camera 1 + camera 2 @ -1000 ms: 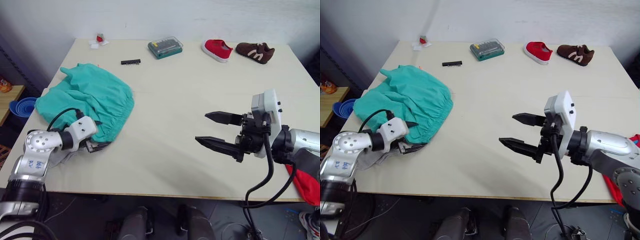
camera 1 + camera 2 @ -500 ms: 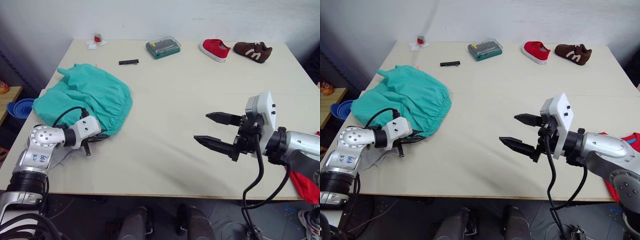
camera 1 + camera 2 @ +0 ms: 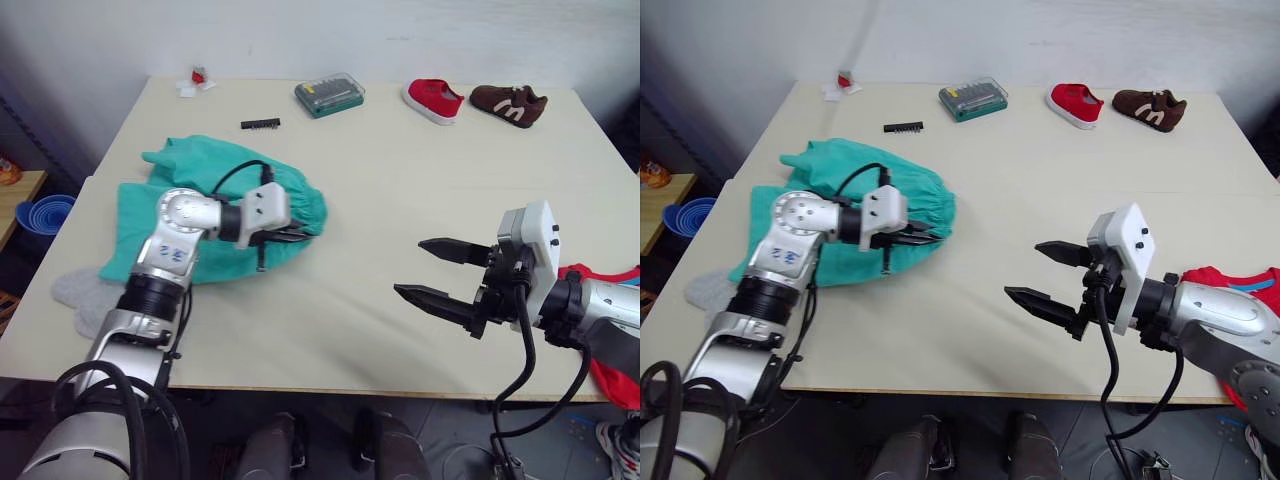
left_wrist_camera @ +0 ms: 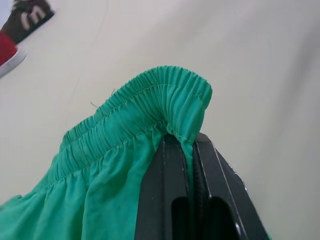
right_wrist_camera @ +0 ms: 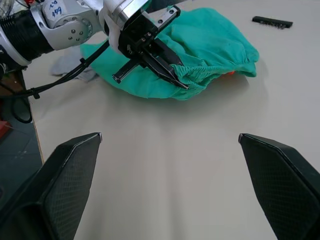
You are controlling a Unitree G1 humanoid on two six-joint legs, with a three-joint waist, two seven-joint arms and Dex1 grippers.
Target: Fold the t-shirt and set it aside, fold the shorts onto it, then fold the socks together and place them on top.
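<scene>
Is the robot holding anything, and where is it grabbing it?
The left gripper pinches the teal green cloth shorts by their gathered elastic waistband. The right gripper holds nothing.

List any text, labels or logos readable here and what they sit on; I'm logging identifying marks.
"m": white mark of that shape on the side of the brown shoe, perhaps just a logo.
Blue handwriting on the left arm's sticker: too blurred to read.
Green bit case: any label too small to read.
Shorts: no print seen.

Shorts [image 3: 215, 215] waistband dragged rightward, folded.
</scene>
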